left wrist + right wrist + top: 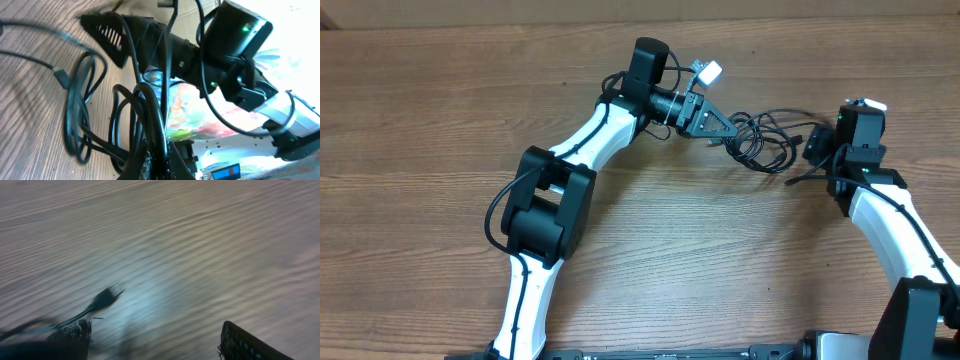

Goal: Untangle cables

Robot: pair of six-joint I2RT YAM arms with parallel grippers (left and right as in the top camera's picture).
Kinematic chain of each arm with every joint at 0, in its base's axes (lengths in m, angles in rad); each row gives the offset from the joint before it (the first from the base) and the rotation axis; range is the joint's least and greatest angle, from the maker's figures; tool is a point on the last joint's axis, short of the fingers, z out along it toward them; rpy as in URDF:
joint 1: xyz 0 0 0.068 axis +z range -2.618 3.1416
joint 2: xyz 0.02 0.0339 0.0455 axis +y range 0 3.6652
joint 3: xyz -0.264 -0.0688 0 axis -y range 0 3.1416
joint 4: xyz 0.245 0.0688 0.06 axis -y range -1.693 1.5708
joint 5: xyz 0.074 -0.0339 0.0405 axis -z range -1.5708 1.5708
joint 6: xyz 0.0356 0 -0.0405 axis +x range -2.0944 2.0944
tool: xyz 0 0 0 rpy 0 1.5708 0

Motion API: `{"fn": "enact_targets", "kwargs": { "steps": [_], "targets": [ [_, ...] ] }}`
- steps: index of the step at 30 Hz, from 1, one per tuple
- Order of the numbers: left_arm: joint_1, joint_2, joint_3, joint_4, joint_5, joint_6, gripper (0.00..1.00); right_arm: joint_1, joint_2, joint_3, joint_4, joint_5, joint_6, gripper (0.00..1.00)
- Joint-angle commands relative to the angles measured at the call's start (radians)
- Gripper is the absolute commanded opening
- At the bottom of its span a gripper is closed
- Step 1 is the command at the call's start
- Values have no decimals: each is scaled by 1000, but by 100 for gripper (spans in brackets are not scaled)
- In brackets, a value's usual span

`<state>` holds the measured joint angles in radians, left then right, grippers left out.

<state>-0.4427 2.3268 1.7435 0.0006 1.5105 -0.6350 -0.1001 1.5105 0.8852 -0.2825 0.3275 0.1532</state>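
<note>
Currently, the thin black flexible cables [765, 135] hang as one loose knot of overlapping loops above the brown wood-grain counter [440, 100], between the two arms. The black left gripper [725, 128] meets one side of the bundle. Its fingers [149, 164] are clenched, and the left wrist view shows several strands converging into them, so the grip is judged to be on the cables. The black right gripper [817, 150] sits just beside the opposite side of the bundle. Its fingers [245, 342] stand wide apart and released, with bare counter between them. A small dark plug [105, 299] on the end of one strand lies near one finger, not gripped. The right wrist view is blurred, so finer detail cannot be read.

Handling, as judged:
- Weight: light. One strand pulled alone will probably drag the whole knot along unless the other side is anchored.
- Stiffness: soft and limp. Loops will not hold shape and may tighten under a straight pull.
- Surface: the jacket looks smooth, so a thin strand may slide through a loose grip.
- Fragility: low along the wire, higher where wire joins plug. Avoid sharp tugs there.

Recommended hold: a free end, on the wire just behind its plug, so that the end can be led out through the loops.
</note>
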Motion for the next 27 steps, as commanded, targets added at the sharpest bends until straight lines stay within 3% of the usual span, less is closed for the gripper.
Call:
{"fn": "enact_targets", "kwargs": {
  "steps": [1, 9, 16, 27],
  "targets": [
    [35, 5, 2, 3, 71, -9, 4, -14, 5, 18, 5, 171, 6, 83],
    [45, 5, 2, 3, 68, -9, 4, -82, 5, 18, -28, 183, 6, 83],
    [45, 5, 2, 3, 52, -9, 4, -126, 5, 18, -34, 30, 6, 84],
    [45, 5, 2, 3, 33, -8, 4, -126, 5, 18, -45, -43, 32, 87]
  ]
}}
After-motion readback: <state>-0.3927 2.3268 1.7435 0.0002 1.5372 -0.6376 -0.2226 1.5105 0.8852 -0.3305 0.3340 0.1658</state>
